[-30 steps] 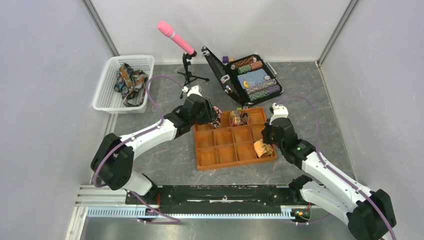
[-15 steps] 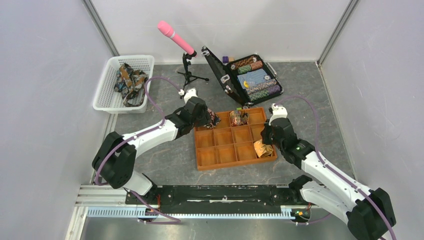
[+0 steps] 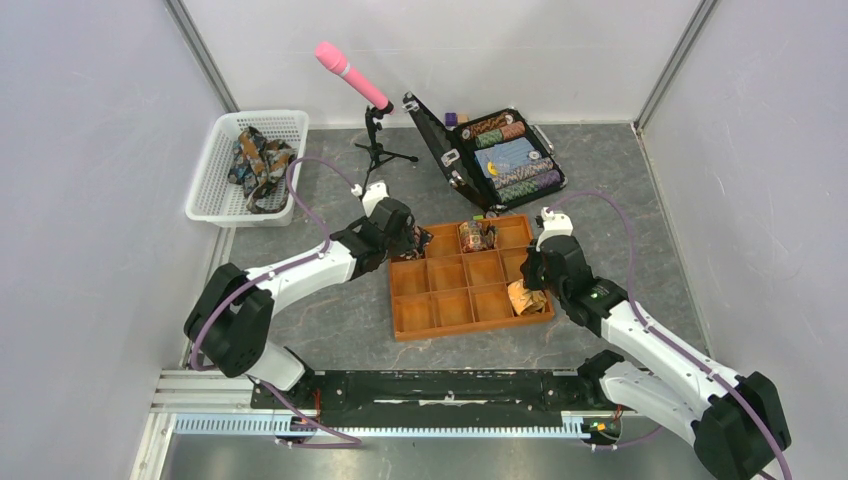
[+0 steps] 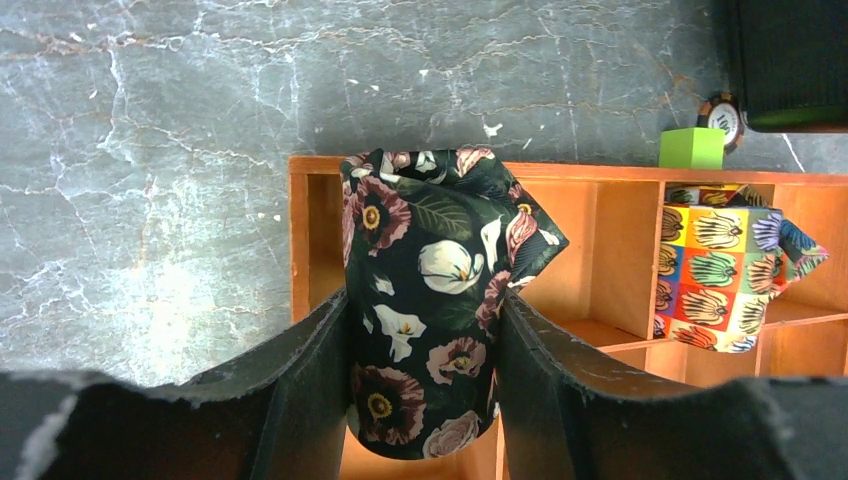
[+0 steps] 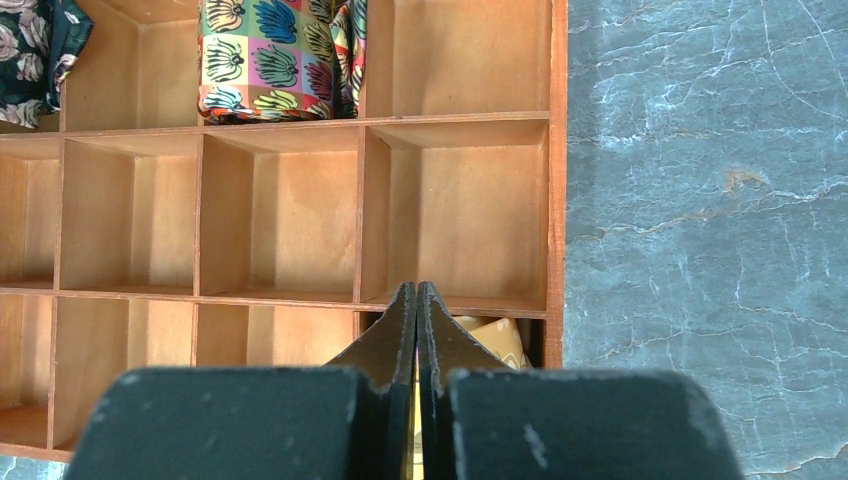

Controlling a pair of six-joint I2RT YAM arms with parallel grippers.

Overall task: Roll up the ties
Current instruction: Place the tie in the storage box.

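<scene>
My left gripper [image 4: 422,300] is shut on a rolled dark floral tie [image 4: 430,270] and holds it upright at the far-left compartment of the wooden tray [image 4: 300,240]; from above, the gripper [image 3: 416,240] is at the tray's far-left corner. A rolled multicoloured tie [image 4: 715,270] stands in the far row [image 3: 474,236]. My right gripper [image 5: 416,290] is shut, its tips over the tan-gold tie [image 5: 495,340] in the near-right compartment [image 3: 524,298]. More loose ties [image 3: 256,160] lie in the white basket.
The white basket [image 3: 205,205] stands at the far left. An open poker chip case [image 3: 510,160] and a pink microphone on a tripod [image 3: 352,75] stand behind the tray [image 3: 455,305]. A green cube [image 4: 692,148] and a chip [image 4: 722,112] lie by the case.
My left gripper has moved a little left and down with the dark floral tie, to the tray's far-left compartment. The right arm has hardly moved.
</scene>
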